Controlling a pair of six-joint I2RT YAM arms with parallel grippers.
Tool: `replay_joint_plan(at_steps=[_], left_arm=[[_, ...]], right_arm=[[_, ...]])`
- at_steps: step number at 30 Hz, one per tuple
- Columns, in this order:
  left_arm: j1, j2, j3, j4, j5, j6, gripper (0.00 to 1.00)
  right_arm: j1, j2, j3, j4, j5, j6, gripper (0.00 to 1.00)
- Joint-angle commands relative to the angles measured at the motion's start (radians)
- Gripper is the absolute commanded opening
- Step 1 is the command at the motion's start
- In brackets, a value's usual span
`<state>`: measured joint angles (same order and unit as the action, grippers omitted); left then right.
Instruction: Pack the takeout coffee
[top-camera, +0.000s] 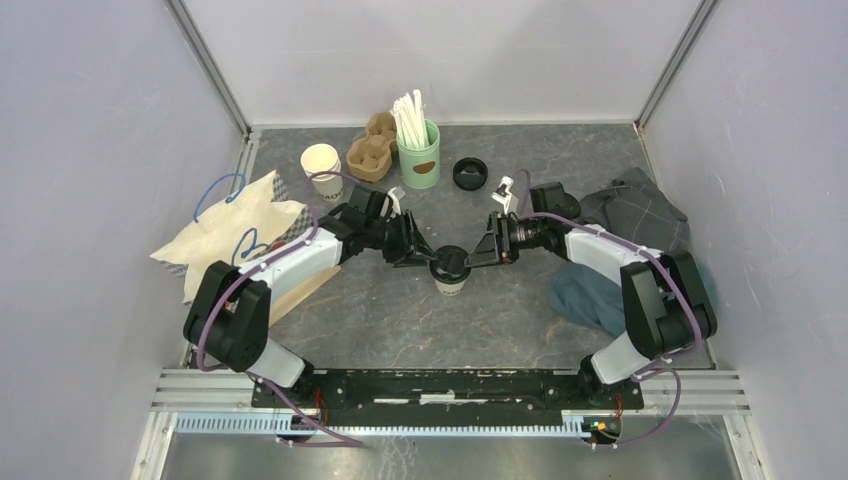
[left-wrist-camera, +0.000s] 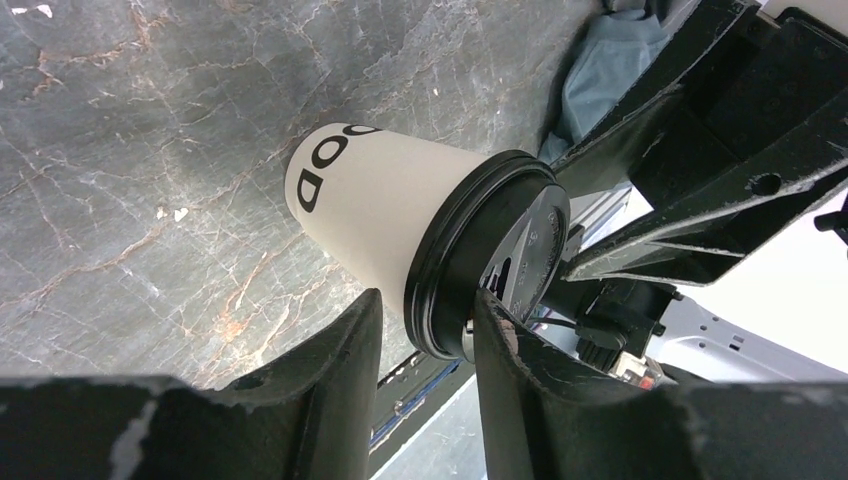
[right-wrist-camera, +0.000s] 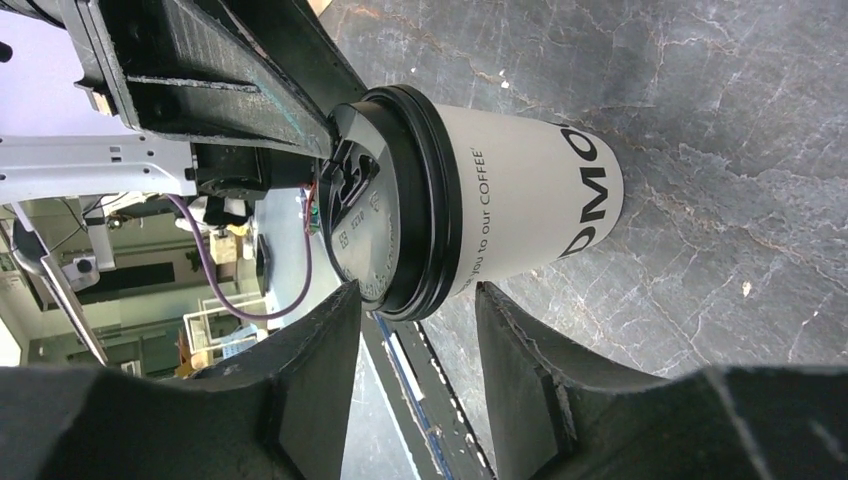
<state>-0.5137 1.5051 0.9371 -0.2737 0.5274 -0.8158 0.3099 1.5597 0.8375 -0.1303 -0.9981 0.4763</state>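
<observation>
1. The takeout coffee (top-camera: 450, 270) stands upright at centre frame on the table (top-camera: 400, 320).
2. Left gripper (left-wrist-camera: 425, 310) and right gripper (right-wrist-camera: 412, 300) sit spread astride the lid (right-wrist-camera: 400, 200) rim, neither visibly clamped.
3. Likely light, crushable paper; the stiff lid rim looks the safer hold.

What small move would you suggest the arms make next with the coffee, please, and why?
Probably close the left gripper gently on the lid rim: it and the right gripper straddle that rim, firm contact is unclear, and the takeout coffee stands on the table.
</observation>
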Motion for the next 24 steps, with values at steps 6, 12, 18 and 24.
replay_joint_plan(at_steps=[6,12,18,24], left_arm=[[0.003,0.004,-0.104,0.049,-0.01,0.029,0.43],[0.003,-0.015,-0.128,0.046,-0.014,0.032,0.41],[0.005,-0.093,-0.075,0.048,0.012,-0.005,0.68],[0.012,-0.141,-0.067,0.059,0.014,-0.044,0.78]], right_arm=[[-0.014,0.08,-0.103,0.059,0.059,-0.064,0.45],[-0.037,0.069,-0.048,-0.047,0.119,-0.146,0.44],[-0.032,0.038,0.017,-0.06,0.055,-0.116,0.48],[-0.006,0.044,0.028,-0.052,0.023,-0.119,0.48]])
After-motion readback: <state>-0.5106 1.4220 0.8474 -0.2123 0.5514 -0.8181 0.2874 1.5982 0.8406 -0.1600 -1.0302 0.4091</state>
